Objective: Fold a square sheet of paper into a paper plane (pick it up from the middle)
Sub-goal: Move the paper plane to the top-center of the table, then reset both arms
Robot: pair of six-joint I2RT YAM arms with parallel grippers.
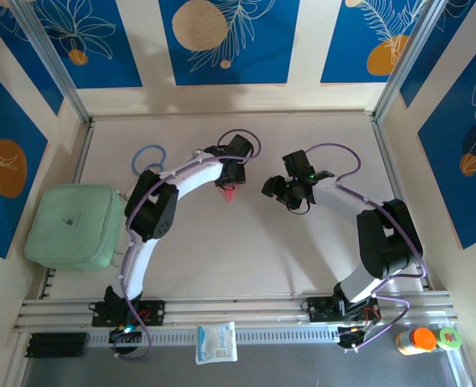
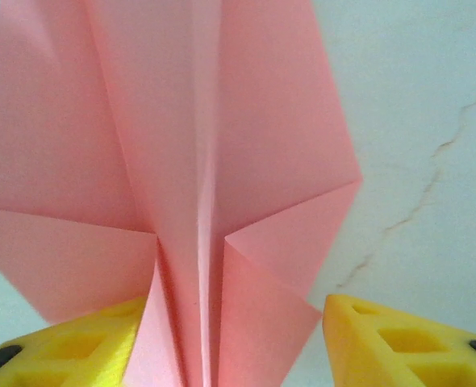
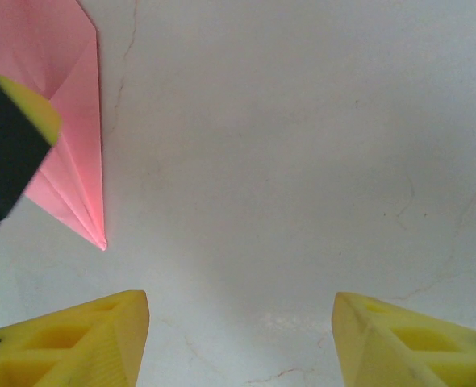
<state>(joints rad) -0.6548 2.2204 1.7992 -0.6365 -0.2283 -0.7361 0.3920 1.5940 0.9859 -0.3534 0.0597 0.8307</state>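
Note:
The paper plane (image 2: 206, 161) is salmon-pink paper folded into a pointed dart with a centre crease and two wing flaps. It lies between the yellow fingers of my left gripper (image 2: 234, 339). The paper rests against the left finger, and a gap shows between it and the right finger (image 2: 399, 339), so the jaws stand apart. From above, the plane (image 1: 229, 192) lies point to the front under the left gripper (image 1: 231, 179), on the mid table. My right gripper (image 1: 269, 189) hovers a little to its right, open and empty. In the right wrist view the plane's tip (image 3: 77, 161) sits at upper left, beyond my right gripper (image 3: 240, 339).
A pale green lidded box lies at the left edge of the table. A blue looped stethoscope (image 1: 149, 157) is behind the left arm. A white packet (image 1: 216, 343) and an orange bottle (image 1: 419, 340) sit on the front rail.

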